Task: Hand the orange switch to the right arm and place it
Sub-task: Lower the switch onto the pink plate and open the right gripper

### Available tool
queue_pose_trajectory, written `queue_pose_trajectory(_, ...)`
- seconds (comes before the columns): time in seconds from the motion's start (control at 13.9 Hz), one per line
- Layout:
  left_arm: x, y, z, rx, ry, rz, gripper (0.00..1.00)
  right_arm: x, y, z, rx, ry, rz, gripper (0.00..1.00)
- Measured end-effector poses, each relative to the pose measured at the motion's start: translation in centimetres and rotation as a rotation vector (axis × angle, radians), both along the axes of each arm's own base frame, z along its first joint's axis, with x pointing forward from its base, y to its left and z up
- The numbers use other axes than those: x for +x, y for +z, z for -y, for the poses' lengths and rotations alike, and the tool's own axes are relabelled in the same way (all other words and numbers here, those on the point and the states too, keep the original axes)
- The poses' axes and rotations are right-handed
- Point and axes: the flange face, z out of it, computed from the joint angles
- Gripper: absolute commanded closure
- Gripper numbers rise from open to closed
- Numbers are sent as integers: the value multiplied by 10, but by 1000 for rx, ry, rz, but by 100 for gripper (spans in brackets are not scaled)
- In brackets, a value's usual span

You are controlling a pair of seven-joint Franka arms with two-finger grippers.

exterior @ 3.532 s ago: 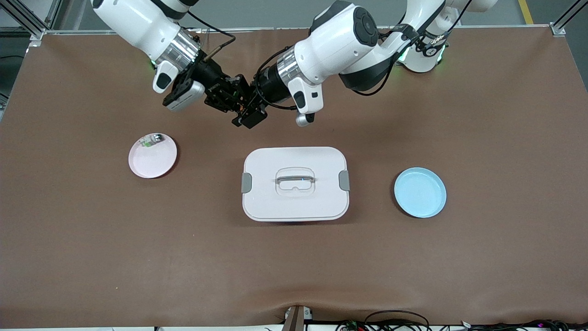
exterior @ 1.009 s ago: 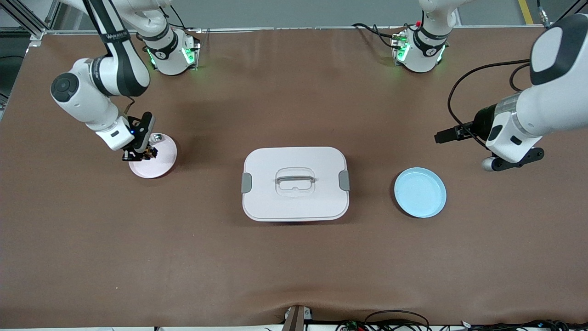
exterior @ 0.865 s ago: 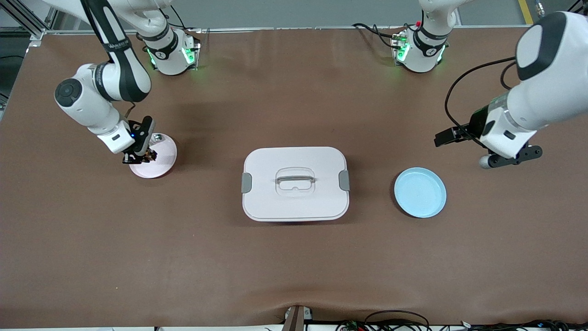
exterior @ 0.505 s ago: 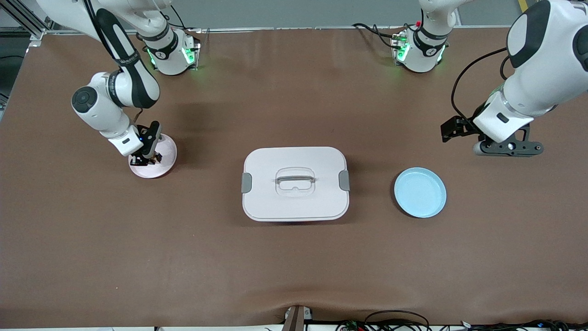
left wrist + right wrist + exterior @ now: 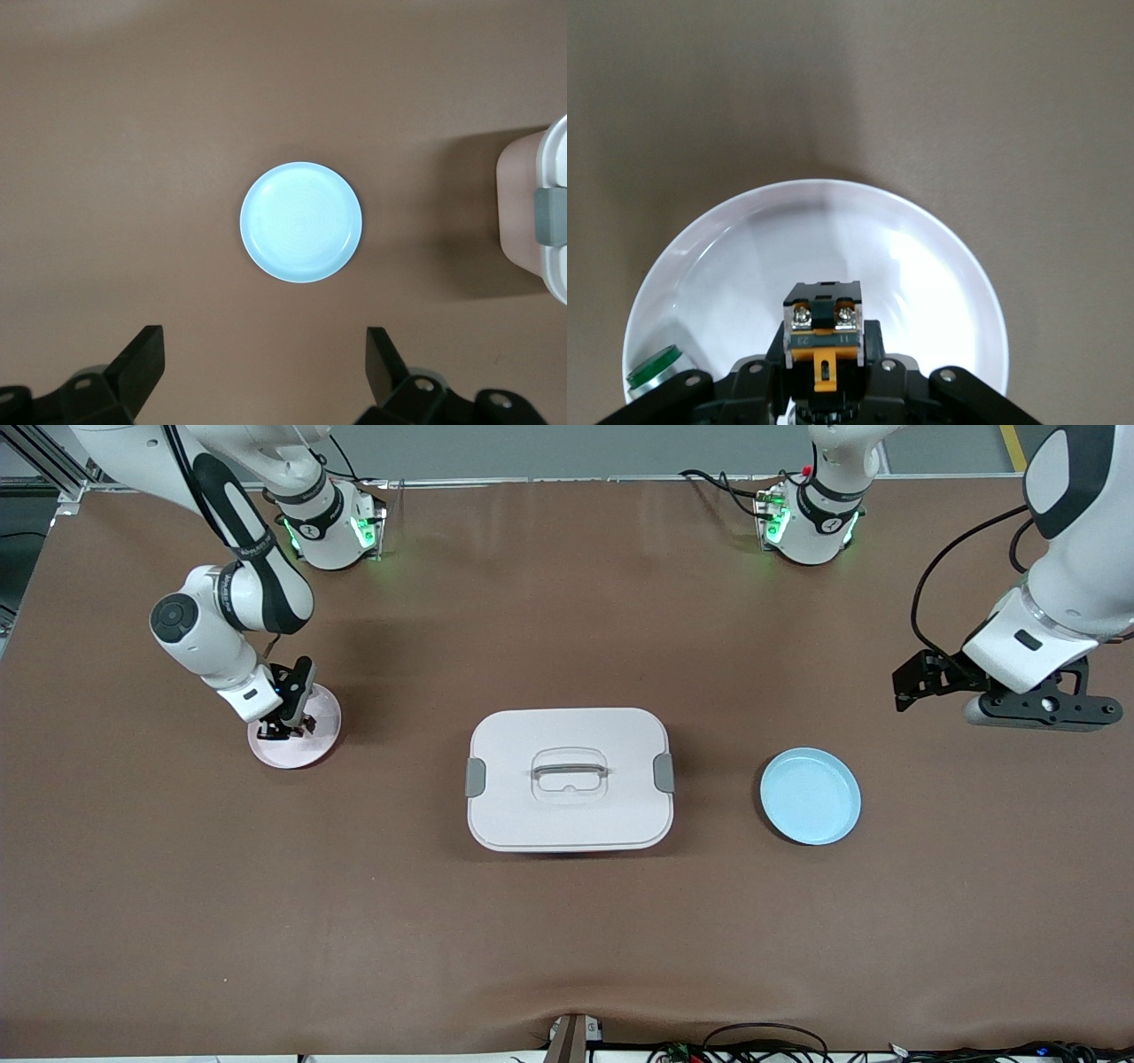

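Nearest the front edge of the counter (image 5: pixel 567 957) sits the white box (image 5: pixel 569 779), mid-counter; level with it toward the left arm's end lies the blue plate (image 5: pixel 811 795), bare; toward the right arm's end lies the pink plate (image 5: pixel 306 746), a little farther from the camera.

The right hand (image 5: pixel 283 731) hangs low over the pink plate, pinching the switch (image 5: pixel 823 341); the switch stands with its long axis running down toward the plate, its black and orange terminal end facing the wrist camera, so the drop is straight below it and the plate's bare middle is what it would meet; whether it already touches the plate I cannot tell; a green part (image 5: pixel 654 367) lies at the plate's rim, beside the hand, apart from the switch.

The left hand (image 5: pixel 921 682) waits in the air near the left arm's end of the counter, spread wide and holding nothing, its camera looking down on the blue plate (image 5: pixel 301 221); the transfer looks done, and only the release seems left.
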Motion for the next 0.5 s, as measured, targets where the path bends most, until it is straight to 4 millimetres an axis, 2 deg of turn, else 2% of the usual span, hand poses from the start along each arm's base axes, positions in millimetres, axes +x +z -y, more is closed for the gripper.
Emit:
queue_pose_trajectory(0.22,6,-9,-3,-10,0,-17,0,-3,-13,3,-2,-3,-18,100)
queue_pose_trajectory(0.29,8,-11,-3,-13,0,-20,0,-3,-14,3,-3,-4,-19,1)
queue_pose_trajectory(0.5,9,-10,-3,-14,-1,-18,0,-2,-12,4,-3,-5,-15,0)
